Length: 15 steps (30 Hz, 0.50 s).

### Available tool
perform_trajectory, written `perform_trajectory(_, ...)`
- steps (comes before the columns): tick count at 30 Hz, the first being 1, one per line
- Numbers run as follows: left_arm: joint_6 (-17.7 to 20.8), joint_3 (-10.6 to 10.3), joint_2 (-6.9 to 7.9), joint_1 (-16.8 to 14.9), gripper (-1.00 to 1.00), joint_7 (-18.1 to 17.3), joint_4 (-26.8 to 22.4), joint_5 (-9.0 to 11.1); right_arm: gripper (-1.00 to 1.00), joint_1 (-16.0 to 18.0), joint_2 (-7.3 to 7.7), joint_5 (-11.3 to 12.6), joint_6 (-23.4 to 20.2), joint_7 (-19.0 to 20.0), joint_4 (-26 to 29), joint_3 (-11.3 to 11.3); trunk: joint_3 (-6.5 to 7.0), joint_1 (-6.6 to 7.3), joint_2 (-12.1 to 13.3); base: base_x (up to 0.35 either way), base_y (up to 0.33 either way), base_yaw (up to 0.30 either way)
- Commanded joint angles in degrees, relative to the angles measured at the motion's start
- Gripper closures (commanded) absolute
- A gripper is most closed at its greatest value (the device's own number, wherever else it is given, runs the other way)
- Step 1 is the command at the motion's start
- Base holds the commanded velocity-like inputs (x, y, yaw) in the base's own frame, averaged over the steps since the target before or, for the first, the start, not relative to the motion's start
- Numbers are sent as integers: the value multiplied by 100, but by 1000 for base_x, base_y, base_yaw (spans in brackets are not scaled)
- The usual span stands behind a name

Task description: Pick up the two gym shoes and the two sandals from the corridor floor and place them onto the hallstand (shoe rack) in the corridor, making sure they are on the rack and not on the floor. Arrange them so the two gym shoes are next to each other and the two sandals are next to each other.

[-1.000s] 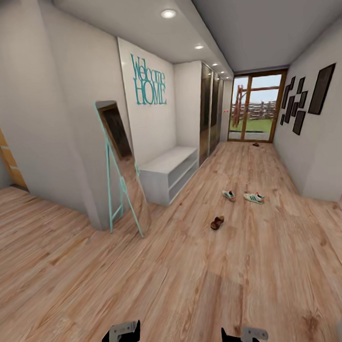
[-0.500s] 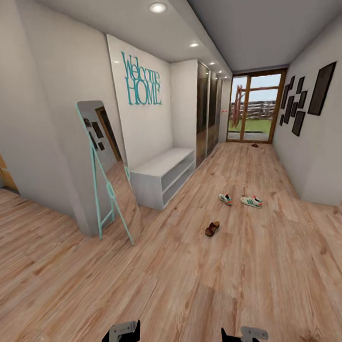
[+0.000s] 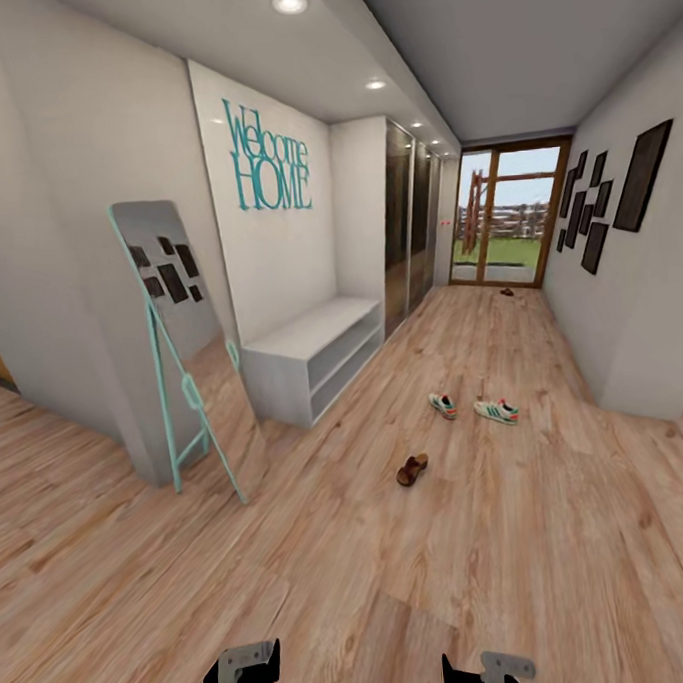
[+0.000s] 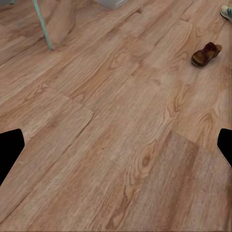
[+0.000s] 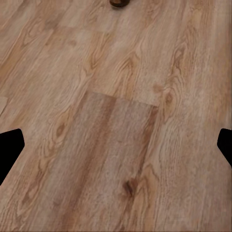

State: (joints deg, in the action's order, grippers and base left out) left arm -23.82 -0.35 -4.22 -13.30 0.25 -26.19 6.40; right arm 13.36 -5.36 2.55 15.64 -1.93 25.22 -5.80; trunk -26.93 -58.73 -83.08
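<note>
Head view puts a sandal (image 3: 411,469) at twelve o'clock and the gym shoes (image 3: 475,408) beyond toward one, both claws spread wide and empty, so driving straight risks kicking it.

Warm brown wood-grain planks with knots and seams, faintly satin, across the corridor floor (image 3: 552,531). Matt pale-grey painted panels on the hallstand (image 3: 307,358). Glossy reflective glass in the leaning mirror (image 3: 175,320), smooth teal frame. Dark glossy wardrobe doors (image 3: 405,223). Matt plaster walls.
</note>
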Motion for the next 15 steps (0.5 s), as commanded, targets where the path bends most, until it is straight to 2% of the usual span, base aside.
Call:
perform_trajectory(1, 0, 0, 0, 1, -100, 0, 0, 0, -100, 0, 0, 0, 0, 0, 0, 0, 0, 0, 0, 249, -258, 0)
perform_trajectory(9, 0, 2, 0, -3, -100, 1, 0, 10, -100, 0, 0, 0, -1, 0, 0, 0, 0, 0, 0, 247, -249, 0)
perform_trajectory(15, 0, 6, 0, 0, -100, 1, 0, 20, -100, 0, 0, -1, -1, 0, 0, 0, 0, 0, 0, 247, -160, 0)
